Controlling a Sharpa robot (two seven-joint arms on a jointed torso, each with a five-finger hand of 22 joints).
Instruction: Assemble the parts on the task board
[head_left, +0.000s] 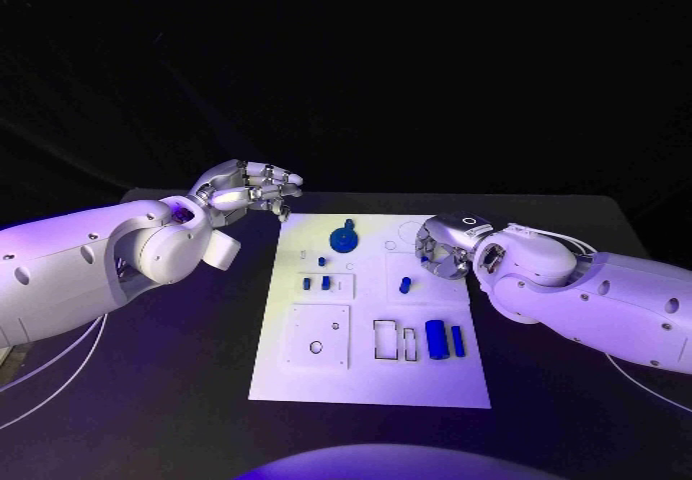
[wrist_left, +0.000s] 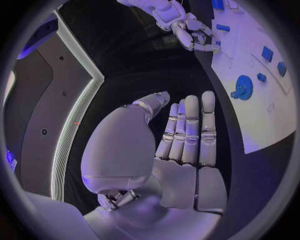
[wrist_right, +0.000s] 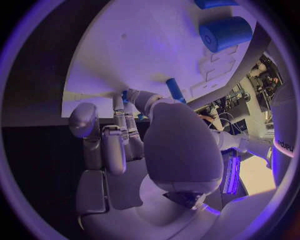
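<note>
On the task board (head_left: 371, 385), I see two blue cylinders (head_left: 444, 340) near its near right corner, beside empty slots. Farther along the right edge, my right hand (head_left: 440, 250) hovers with curled fingers by a small blue part (head_left: 405, 284); whether it pinches anything, I cannot tell. At the far left corner, my left hand (head_left: 248, 190) holds nothing, fingers straight and together, near the blue gear (head_left: 343, 238).

Bare black desk (head_left: 173, 360) left open beside the task board (head_left: 368, 385), far right board edge blocked by right robot hand (head_left: 444, 250), left robot hand (head_left: 248, 188) raised off far-left corner.
</note>
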